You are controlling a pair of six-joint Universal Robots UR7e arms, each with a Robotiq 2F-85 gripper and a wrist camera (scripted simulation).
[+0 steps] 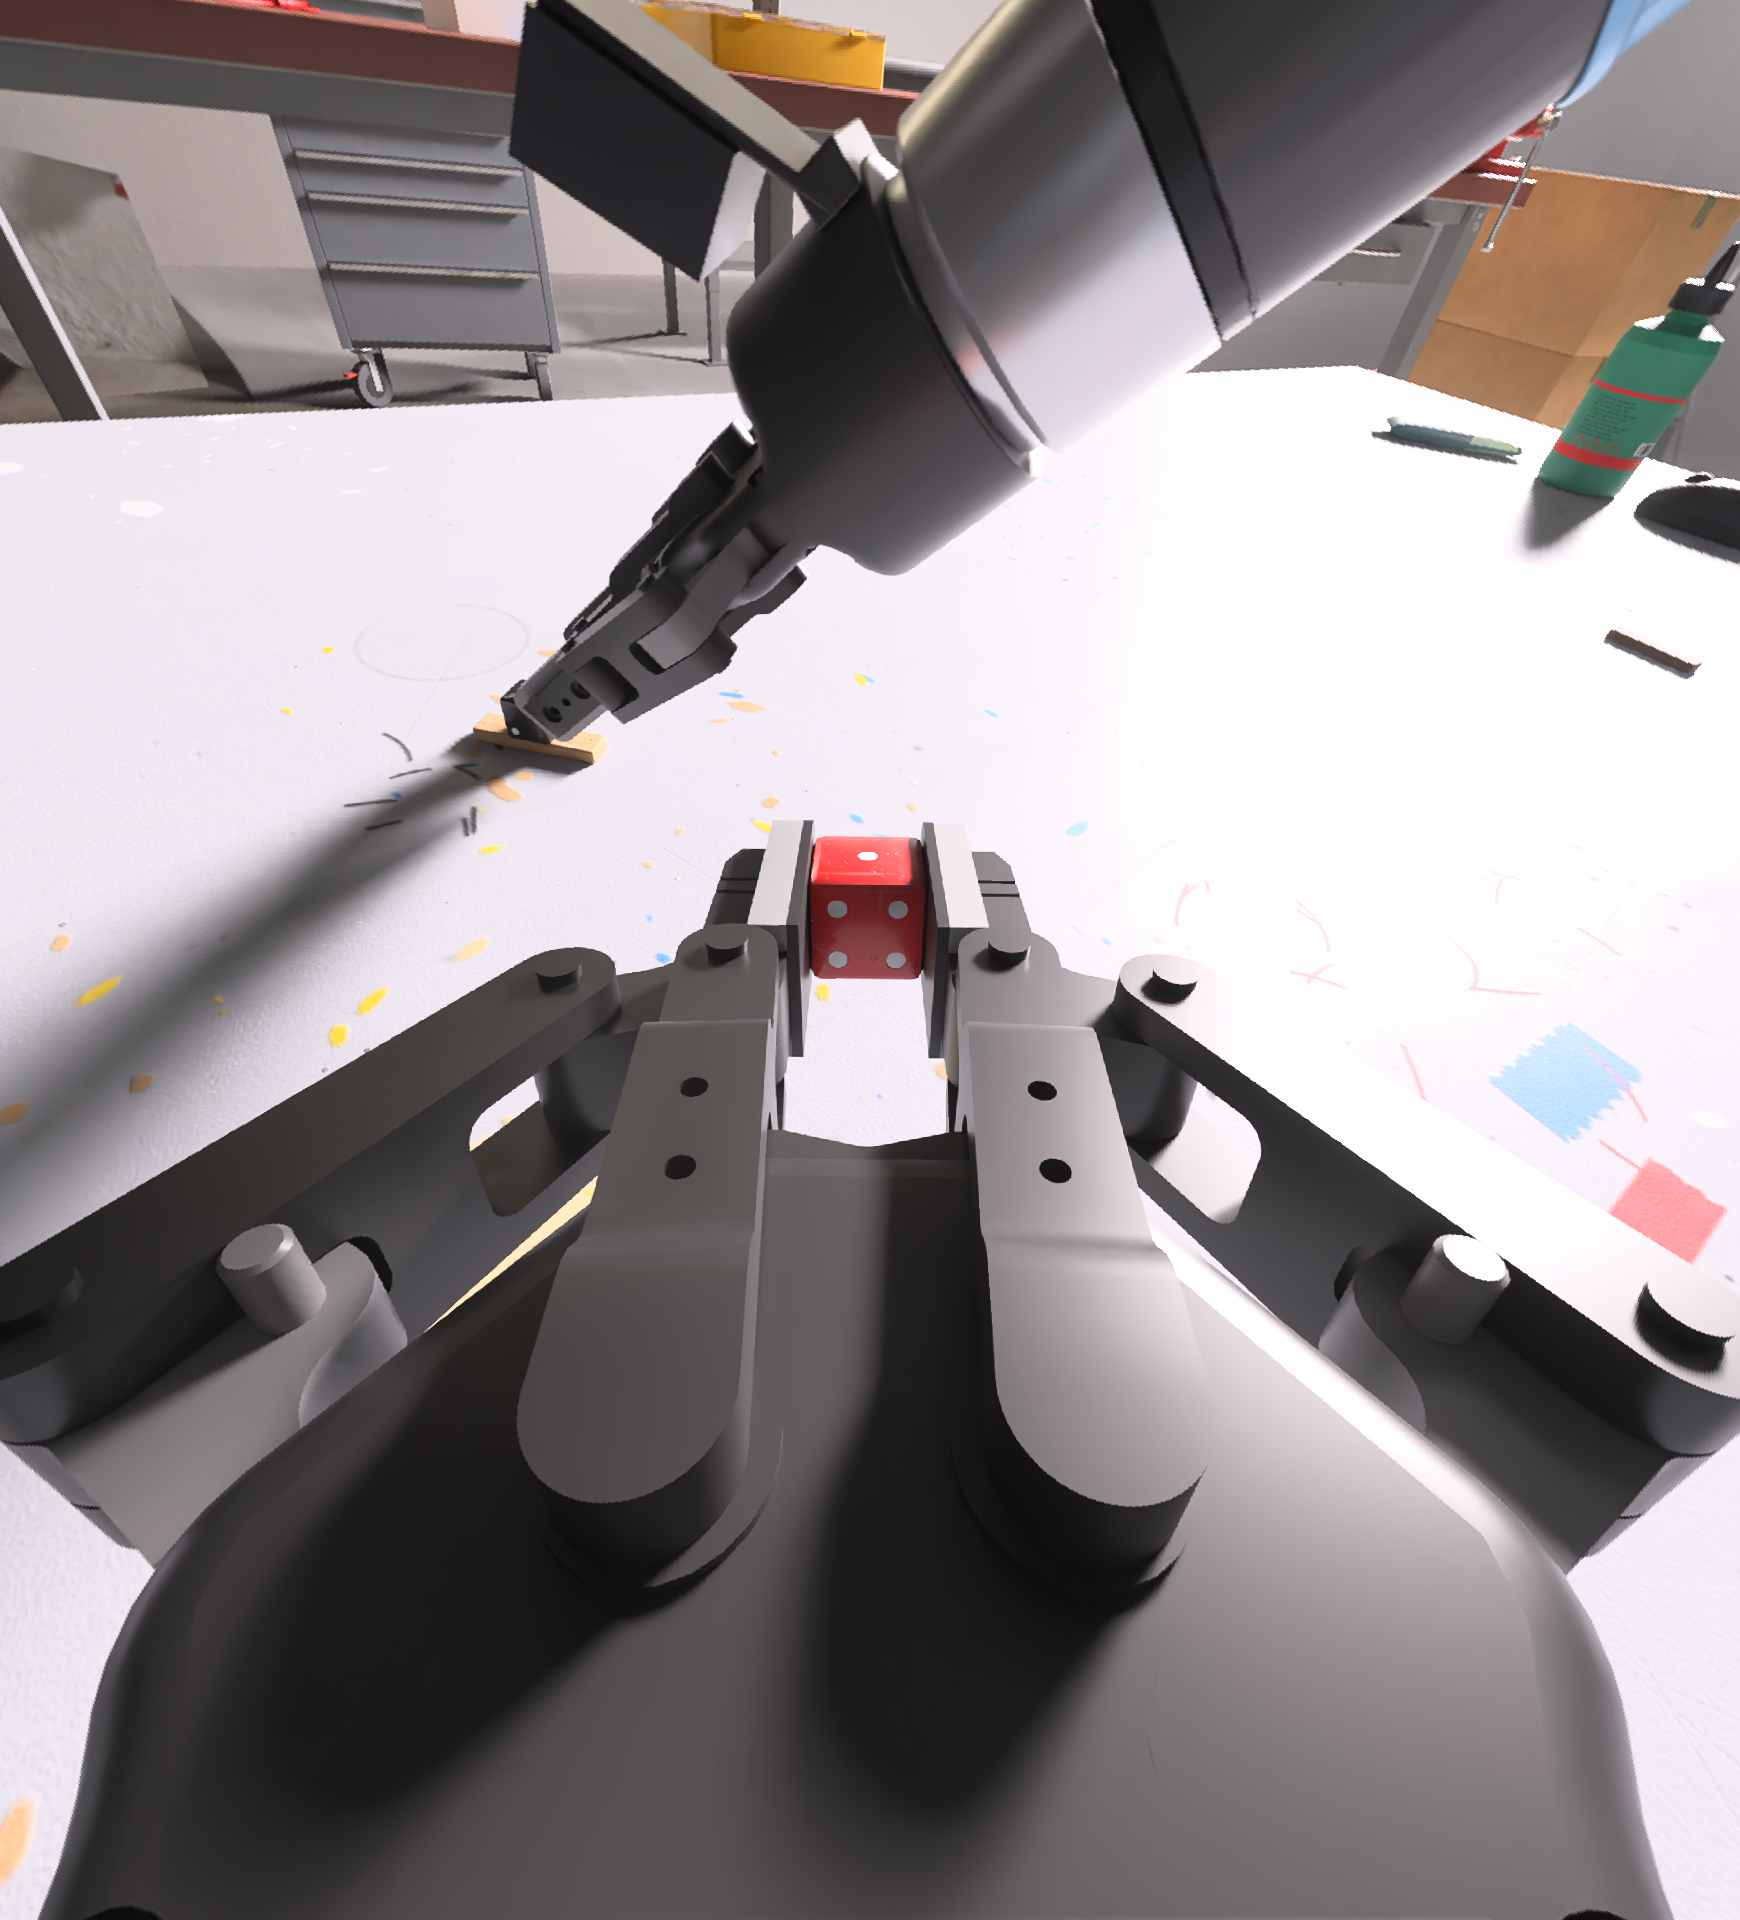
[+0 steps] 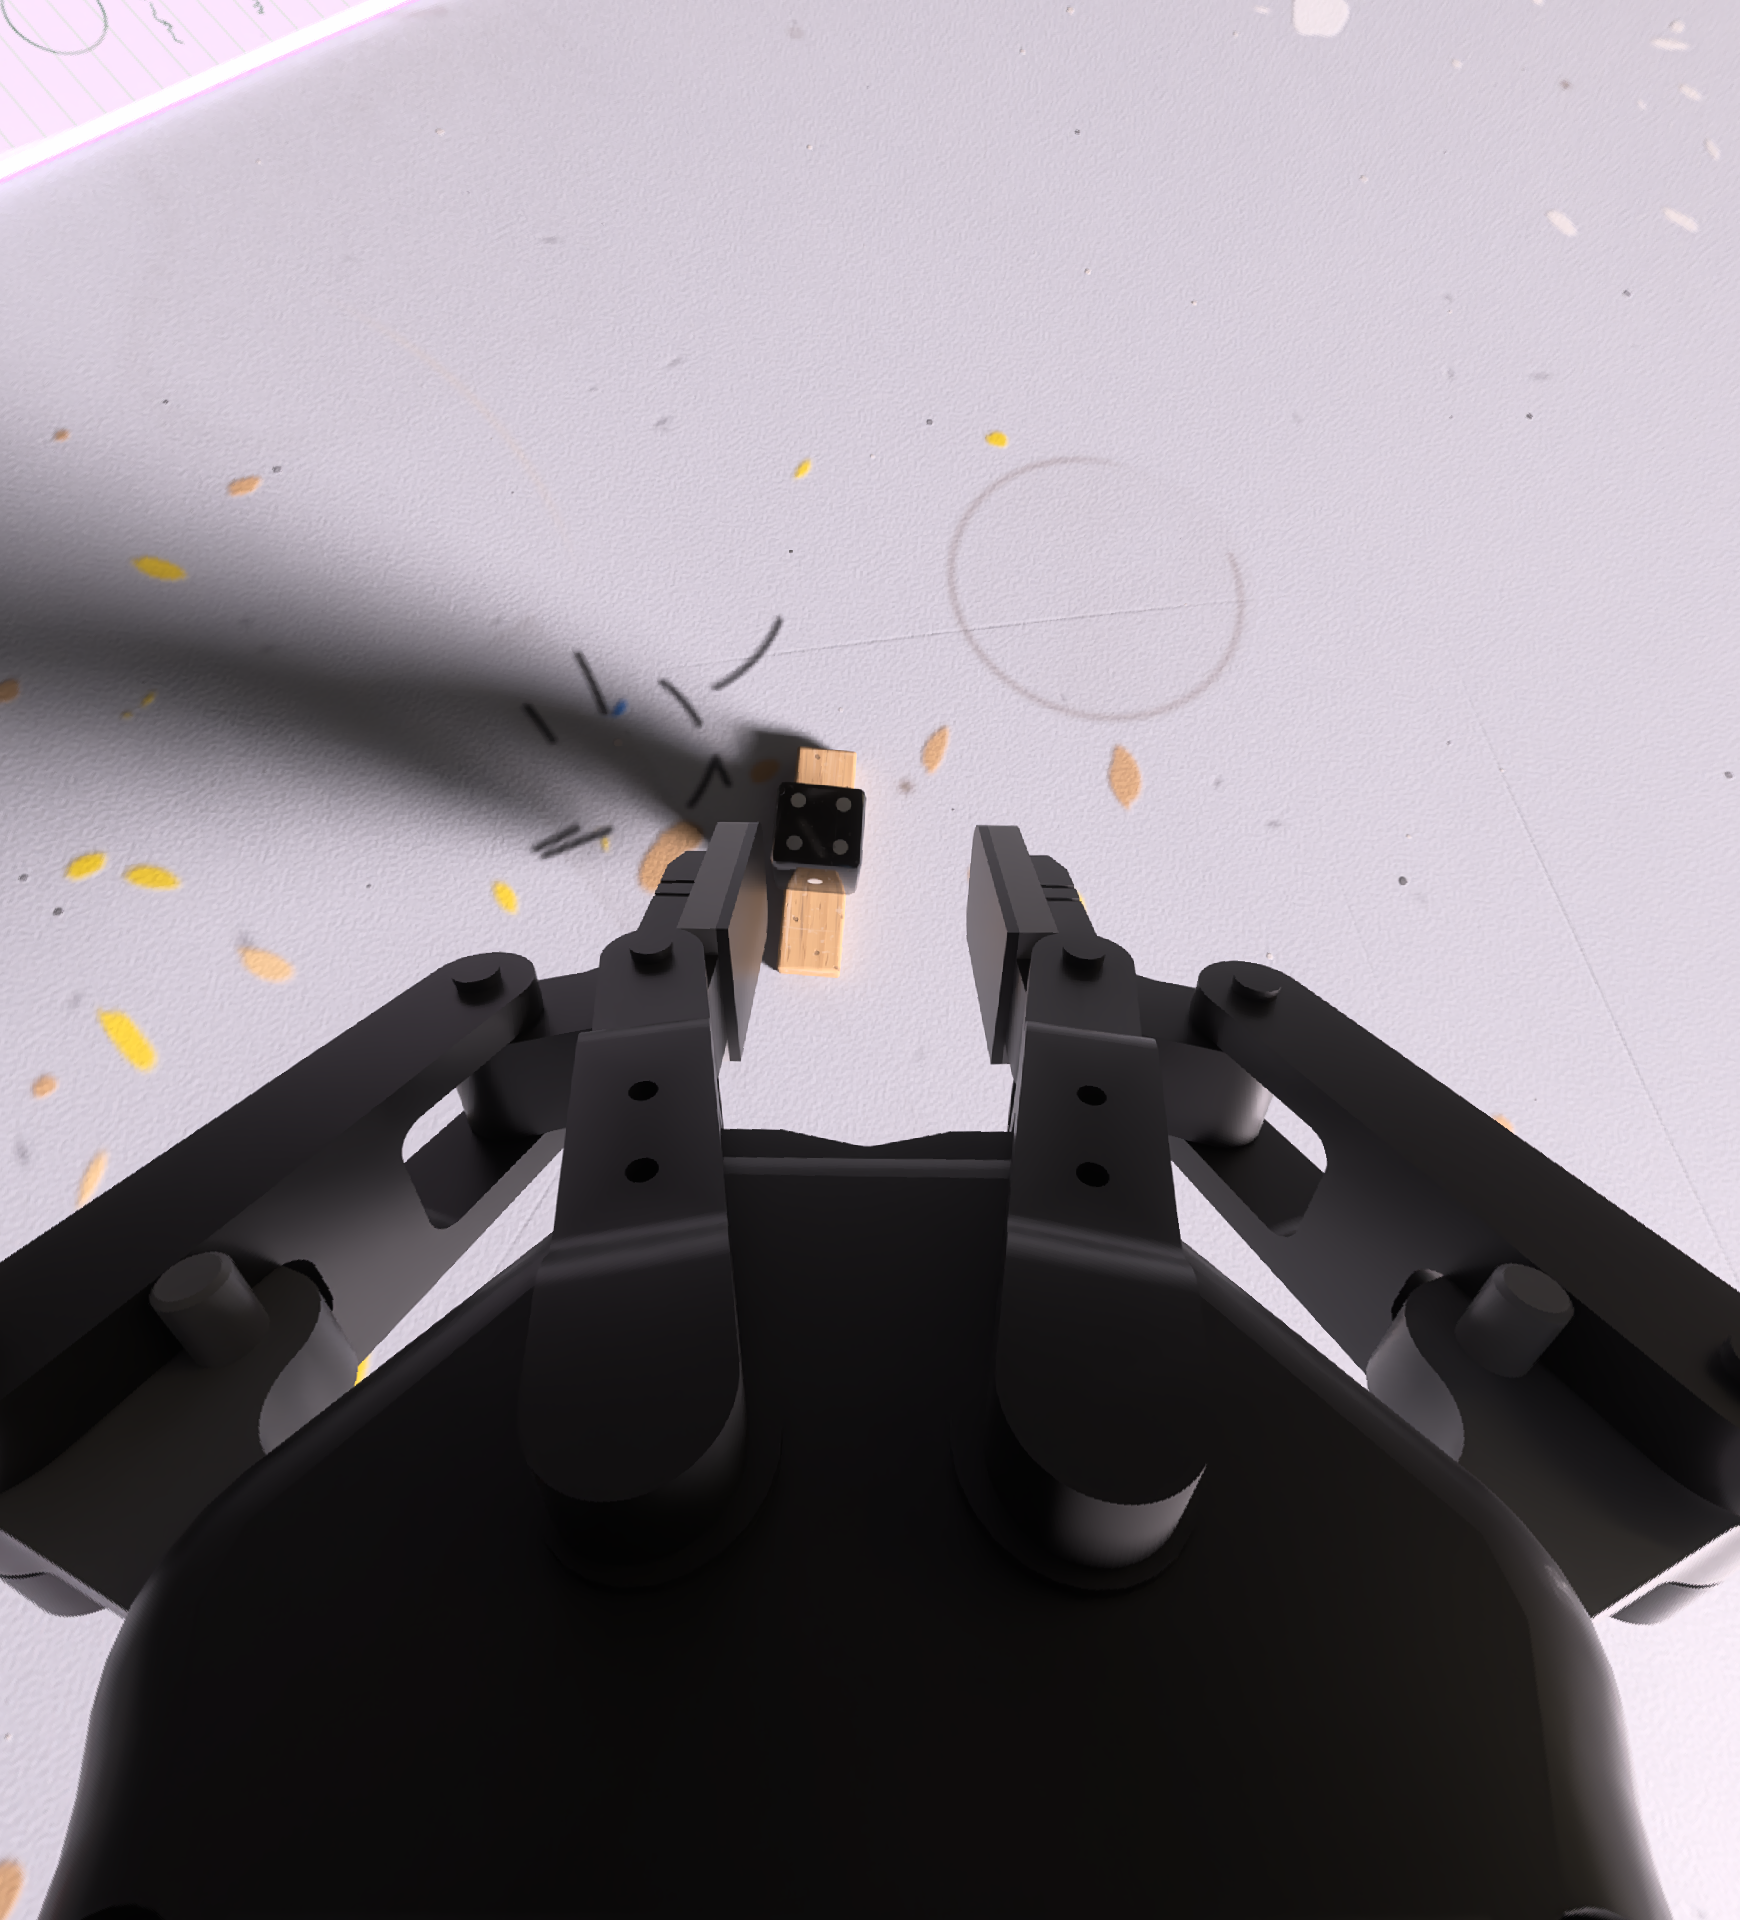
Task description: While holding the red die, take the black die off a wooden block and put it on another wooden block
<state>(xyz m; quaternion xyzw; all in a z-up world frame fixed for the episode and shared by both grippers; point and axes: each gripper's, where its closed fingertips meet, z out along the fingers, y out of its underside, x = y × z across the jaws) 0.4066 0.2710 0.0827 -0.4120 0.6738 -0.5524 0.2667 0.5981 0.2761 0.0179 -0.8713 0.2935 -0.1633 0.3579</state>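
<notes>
My left gripper (image 1: 866, 842) is shut on the red die (image 1: 864, 914) and holds it above the white table. Farther off, my right gripper (image 1: 533, 717) reaches down to a flat wooden block (image 1: 575, 746). In the right wrist view the black die (image 2: 817, 826) sits on that wooden block (image 2: 812, 930), near its middle. My right gripper (image 2: 864, 847) is open just above it. The die lies between the jaws, close to the left finger (image 2: 726, 894), and nothing is gripped. A tan sliver (image 1: 533, 1236) shows under my left gripper's linkage; I cannot tell what it is.
A green bottle (image 1: 1635, 405), a green pen (image 1: 1453, 436), a black rounded object (image 1: 1723, 520) and a small dark strip (image 1: 1653, 652) lie at the table's far right. The right arm (image 1: 1053, 260) crosses overhead. A drawer cabinet (image 1: 419, 239) stands beyond the table edge.
</notes>
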